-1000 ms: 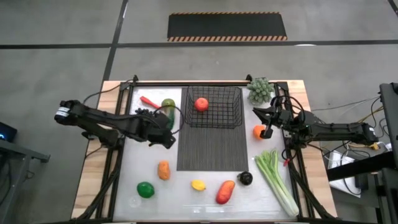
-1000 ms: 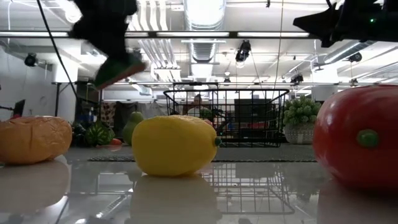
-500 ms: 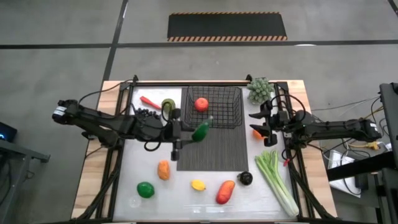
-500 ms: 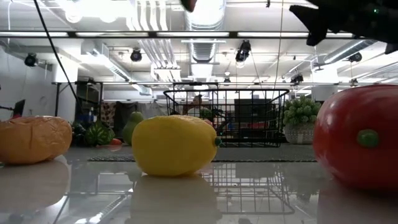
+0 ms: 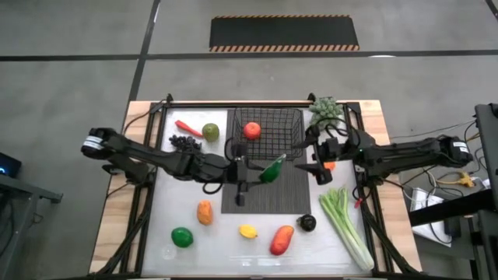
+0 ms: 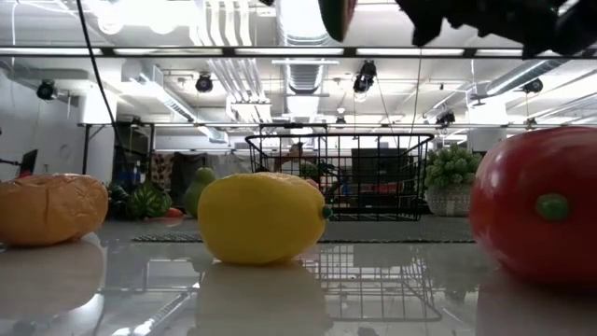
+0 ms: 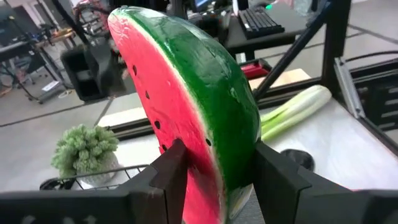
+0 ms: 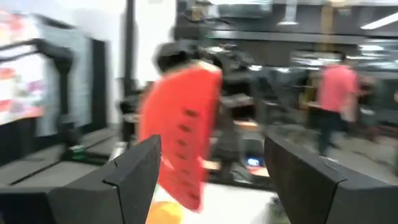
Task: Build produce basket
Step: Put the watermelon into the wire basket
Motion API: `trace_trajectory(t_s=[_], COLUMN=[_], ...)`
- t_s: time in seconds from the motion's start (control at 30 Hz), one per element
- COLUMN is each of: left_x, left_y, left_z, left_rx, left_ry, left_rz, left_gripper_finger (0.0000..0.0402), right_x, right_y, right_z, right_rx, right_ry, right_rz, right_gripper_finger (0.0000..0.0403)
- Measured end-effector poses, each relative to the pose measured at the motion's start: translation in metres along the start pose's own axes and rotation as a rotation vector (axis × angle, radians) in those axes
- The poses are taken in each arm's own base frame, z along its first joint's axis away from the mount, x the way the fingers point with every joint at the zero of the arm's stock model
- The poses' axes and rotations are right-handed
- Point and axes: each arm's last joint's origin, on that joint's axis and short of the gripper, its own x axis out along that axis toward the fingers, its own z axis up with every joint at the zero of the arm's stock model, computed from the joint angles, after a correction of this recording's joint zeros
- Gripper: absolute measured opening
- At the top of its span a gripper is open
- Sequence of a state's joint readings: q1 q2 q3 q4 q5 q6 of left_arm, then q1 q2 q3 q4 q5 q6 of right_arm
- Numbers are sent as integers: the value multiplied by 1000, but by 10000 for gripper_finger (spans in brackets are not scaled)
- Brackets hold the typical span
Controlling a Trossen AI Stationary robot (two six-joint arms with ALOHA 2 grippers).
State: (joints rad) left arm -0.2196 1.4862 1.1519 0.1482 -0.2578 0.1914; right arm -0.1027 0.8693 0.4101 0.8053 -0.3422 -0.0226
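Note:
My left gripper [image 5: 261,171] is shut on the watermelon slice [image 5: 271,168], red flesh and green rind, above the dark ribbed mat [image 5: 264,194]. My right gripper [image 5: 311,166] is open just right of the slice, which shows ahead of its fingers in the right wrist view [image 8: 183,134]. The black wire basket [image 5: 269,134] stands on the mat's far end with a red tomato [image 5: 251,130] inside. The slice's lower tip shows at the top of the low view [image 6: 338,14]. My left gripper pinches the watermelon slice near its lower end, one finger on the red flesh face [image 7: 163,140] and one on the green rind [image 7: 245,134]. The fingers come level from the table's left. The slice stands upright beyond the fingers, lifted clear of the mat.
On the table lie a chili [image 5: 187,126], green pear [image 5: 210,131], grapes [image 5: 184,141], an orange [image 5: 205,211], lime [image 5: 182,237], lemon [image 5: 248,231], mango [image 5: 282,239] and celery [image 5: 346,225]. A small green plant [image 5: 325,110] stands at the far right.
My left gripper has carried the watermelon slice up from the table's left side toward the right, out over the mat. My right gripper has moved toward the table's left, closing in on the slice.

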Motion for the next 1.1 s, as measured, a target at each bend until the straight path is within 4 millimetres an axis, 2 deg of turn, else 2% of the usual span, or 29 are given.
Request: trace_trajectory(t_s=[0.13, 0.27, 0.5, 0.63, 0.8, 0.97, 1.03, 1.1], left_x=[11, 17, 19, 20, 20, 20, 20, 20], left_y=[-1, -3, 0, 5, 6, 6, 5, 5], left_z=[-4, -4, -3, -2, -3, -3, -3, -4], left_rx=[-7, -16, -22, -28, -27, -33, -44, -52], left_ry=[-31, -94, -114, -135, -130, -128, -123, -119], left_rz=[-28, -92, -87, -67, -69, -73, -76, -76], left_gripper_finger=[131, 131, 131, 131, 131, 132, 143, 163], right_x=[17, 30, 49, 58, 67, 71, 71, 71], right_y=[-2, -6, -9, -10, -9, -10, -10, -10], right_z=[3, 8, 13, 9, 11, 10, 10, 9], right_rx=[35, 37, 49, 44, 6, -11, -11, -11], right_ry=[19, 9, 6, 20, 6, 7, 8, 9], right_rz=[125, 160, 299, 353, 382, 389, 392, 393], right_gripper_finger=[271, 270, 265, 254, 215, 142, 116, 113])
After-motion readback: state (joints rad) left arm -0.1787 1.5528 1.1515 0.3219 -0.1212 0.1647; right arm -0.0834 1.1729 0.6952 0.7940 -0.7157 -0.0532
